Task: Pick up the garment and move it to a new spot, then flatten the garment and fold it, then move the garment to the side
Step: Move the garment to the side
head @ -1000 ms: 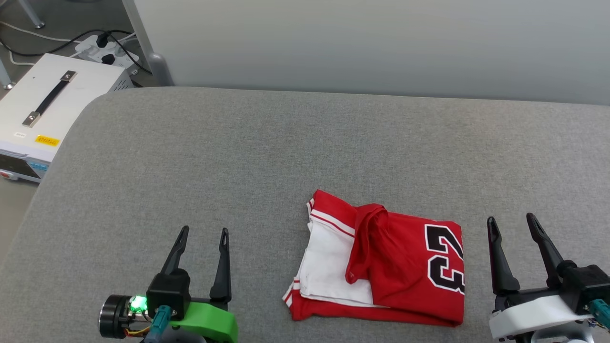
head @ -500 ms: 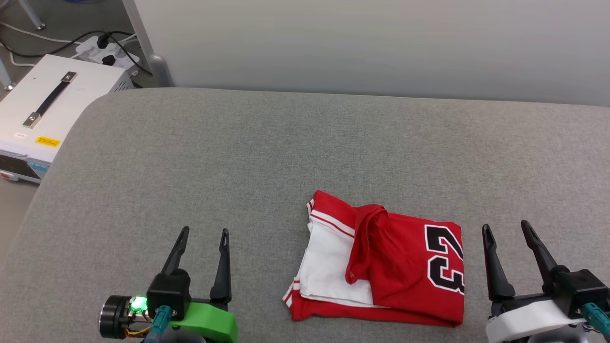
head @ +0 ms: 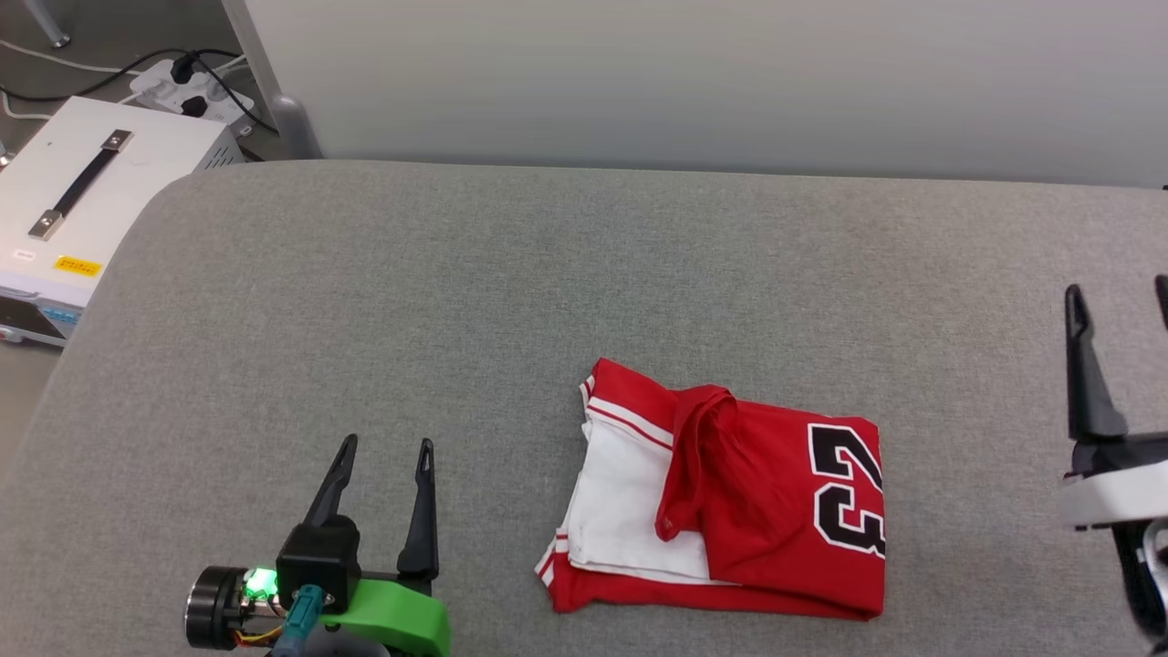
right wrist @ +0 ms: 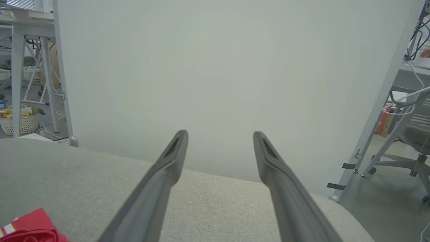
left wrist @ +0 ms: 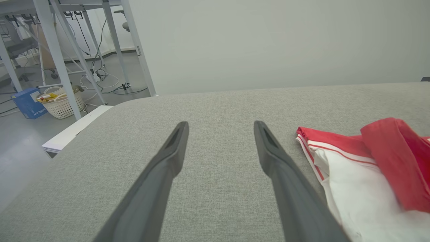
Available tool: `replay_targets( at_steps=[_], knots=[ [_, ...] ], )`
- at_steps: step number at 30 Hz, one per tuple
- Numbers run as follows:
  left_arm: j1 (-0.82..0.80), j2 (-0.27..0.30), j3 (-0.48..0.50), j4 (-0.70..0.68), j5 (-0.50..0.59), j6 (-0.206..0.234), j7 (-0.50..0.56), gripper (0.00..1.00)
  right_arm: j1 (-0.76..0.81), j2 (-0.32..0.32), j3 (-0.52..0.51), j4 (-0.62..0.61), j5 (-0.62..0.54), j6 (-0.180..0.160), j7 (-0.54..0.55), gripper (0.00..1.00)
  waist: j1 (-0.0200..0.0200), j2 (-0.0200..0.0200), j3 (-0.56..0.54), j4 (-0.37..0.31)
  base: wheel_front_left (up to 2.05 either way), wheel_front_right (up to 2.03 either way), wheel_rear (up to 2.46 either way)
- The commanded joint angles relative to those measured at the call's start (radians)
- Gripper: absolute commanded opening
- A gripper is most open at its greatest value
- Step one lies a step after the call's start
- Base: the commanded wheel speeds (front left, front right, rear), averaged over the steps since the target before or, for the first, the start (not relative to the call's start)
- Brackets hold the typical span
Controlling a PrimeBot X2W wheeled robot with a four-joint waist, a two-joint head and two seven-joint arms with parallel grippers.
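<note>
The red jersey (head: 730, 511) lies folded on the table (head: 456, 274), near and right of centre, between my left hand (head: 388, 443) and right hand (head: 1119, 290), both spread and empty. I judge moving it aside remains: grip all layers.

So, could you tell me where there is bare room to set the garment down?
The widest bare patch is the far half of the grey surface, between the garment and the back panel. The left part, beyond the left gripper, is bare too. A narrower strip lies between the garment and the right gripper. The near middle is crowded.
</note>
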Motion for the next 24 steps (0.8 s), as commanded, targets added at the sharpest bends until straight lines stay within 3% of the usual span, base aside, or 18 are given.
replay_targets(
  at_steps=[1, 5, 14, 24],
  knots=[
    [0.0, 0.006, 0.004, 0.001, -0.003, -0.005, -0.006, 1.0, -0.032, -0.023, -0.001, 0.002, 0.019, -0.001, 0.001, 1.0, 0.0, -0.0001, 0.005, -0.001, 0.0, 0.0, 0.0],
    [-0.007, 0.008, 0.005, 0.0, -0.002, -0.007, -0.006, 1.0, -0.109, -0.1, 0.019, 0.0, 0.093, -0.001, 0.11, 1.0, 0.0, -0.0001, 0.018, -0.002, 0.0, 0.0, 0.0],
    [-0.026, 0.006, 0.004, -0.002, -0.003, -0.009, -0.006, 1.0, -0.235, -0.259, 0.113, 0.042, 0.385, -0.001, 0.383, 1.0, 0.0, -0.0001, 0.053, 0.006, 0.0, 0.0, 0.0],
    [-0.041, 0.004, -0.002, 0.001, -0.001, -0.012, -0.006, 1.0, -0.211, -0.316, 0.239, 0.1, 0.6, -0.001, 0.607, 1.0, 0.0, -0.0001, 0.072, 0.023, 0.0, 0.0, 0.0]
  ],
)
